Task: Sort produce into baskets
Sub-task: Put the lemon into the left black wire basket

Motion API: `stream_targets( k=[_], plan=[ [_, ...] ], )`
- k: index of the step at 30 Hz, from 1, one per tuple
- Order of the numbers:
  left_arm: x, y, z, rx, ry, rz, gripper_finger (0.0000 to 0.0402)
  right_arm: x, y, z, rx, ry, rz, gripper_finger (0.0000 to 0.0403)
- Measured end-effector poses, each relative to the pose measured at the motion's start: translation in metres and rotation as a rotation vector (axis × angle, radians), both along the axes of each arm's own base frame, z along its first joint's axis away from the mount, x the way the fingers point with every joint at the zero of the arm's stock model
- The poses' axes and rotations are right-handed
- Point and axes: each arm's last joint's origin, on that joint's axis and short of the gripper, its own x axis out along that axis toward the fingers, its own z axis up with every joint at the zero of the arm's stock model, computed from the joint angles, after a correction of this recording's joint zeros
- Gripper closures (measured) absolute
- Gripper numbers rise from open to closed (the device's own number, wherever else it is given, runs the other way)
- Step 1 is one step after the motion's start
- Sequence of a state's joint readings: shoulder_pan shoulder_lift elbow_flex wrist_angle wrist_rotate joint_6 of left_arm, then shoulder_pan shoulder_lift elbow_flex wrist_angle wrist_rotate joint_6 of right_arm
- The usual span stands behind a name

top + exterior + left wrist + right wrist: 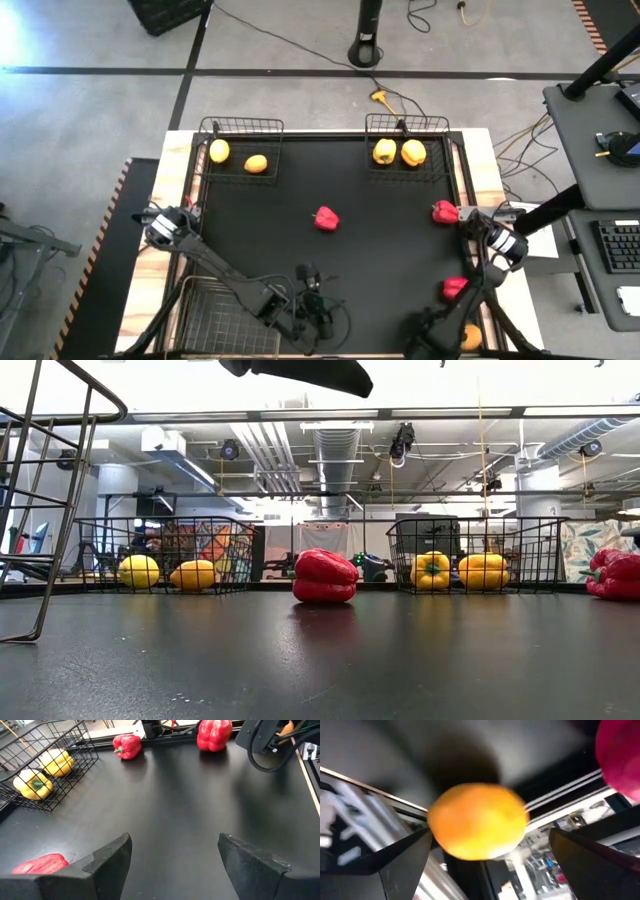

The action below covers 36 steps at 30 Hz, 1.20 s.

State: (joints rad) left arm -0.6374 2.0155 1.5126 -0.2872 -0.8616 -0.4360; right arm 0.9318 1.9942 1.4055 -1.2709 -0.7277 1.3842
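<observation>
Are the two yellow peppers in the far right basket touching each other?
No. In the high view the two yellow peppers sit side by side with a narrow gap visible, and the low view seems to show a sliver between them.

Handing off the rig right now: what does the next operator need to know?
Left tool: open, empty, at the mat's near edge.
Right tool: open, last citrus between its fingers, not gripped.
Done: two citrus in far left basket; two yellow peppers in far right basket.
Left: last citrus, plus three red peppers on the mat. Near basket shows no produce.
</observation>
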Motion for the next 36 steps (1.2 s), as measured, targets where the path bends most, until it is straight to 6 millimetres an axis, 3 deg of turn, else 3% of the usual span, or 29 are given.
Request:
stream_targets(
  k=[12,19,25,32,36],
  plan=[
    [-0.003,0.000,-0.007,-0.025,0.003,0.019,0.0122,-0.011,-0.005,-0.016,0.029,-0.052,0.122,0.0039],
    [-0.005,0.002,-0.012,-0.035,0.009,0.031,0.0122,-0.011,-0.007,-0.018,0.021,-0.060,0.135,0.0070],
    [-0.006,0.002,-0.015,-0.038,0.010,0.035,0.0122,-0.010,-0.008,-0.018,0.011,-0.077,0.148,0.0070],
    [-0.007,0.001,-0.015,-0.025,0.015,0.023,0.0122,-0.005,-0.009,-0.009,0.015,-0.113,0.137,0.0075],
    [-0.015,-0.010,-0.013,0.018,0.032,-0.032,0.0122,0.002,-0.008,0.003,0.026,-0.168,0.132,0.0076]
  ],
)
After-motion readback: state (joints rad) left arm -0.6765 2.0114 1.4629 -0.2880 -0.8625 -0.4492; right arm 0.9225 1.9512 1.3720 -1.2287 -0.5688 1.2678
